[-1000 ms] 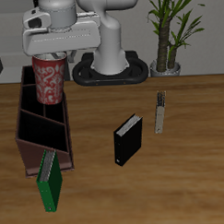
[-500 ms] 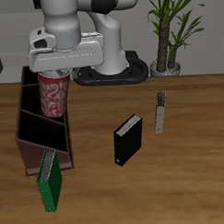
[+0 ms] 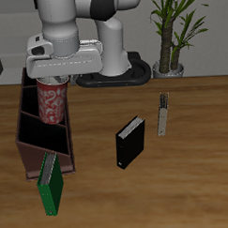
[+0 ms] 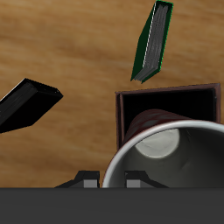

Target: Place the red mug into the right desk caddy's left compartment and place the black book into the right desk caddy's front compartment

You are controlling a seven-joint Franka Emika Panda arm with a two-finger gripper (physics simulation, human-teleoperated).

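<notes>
The red mug (image 3: 53, 100) is held upright by the hand (image 3: 54, 79), whose fingers are closed on its rim; it hangs partly sunk between the walls of the right desk caddy (image 3: 29, 138), over a section towards the caddy's back end. In the wrist view the mug's light grey inside (image 4: 166, 153) is seen from above, with the dark caddy compartment (image 4: 166, 105) open directly beyond it. Whether the mug's base is already touching the caddy floor cannot be told from either view.

For this step to be done well, the mug should be kept upright and centred between the caddy walls and the slanted divider, so that the handle does not catch. It should be lowered straight down until it is seated, and only then should the hand be opened and lifted vertically, to avoid tipping the mug.

The black book (image 3: 130, 141) stands on the bench (image 3: 194, 178), well apart from the caddy, not yet handled. A green book (image 3: 50, 184) leans at the caddy's front end.
</notes>
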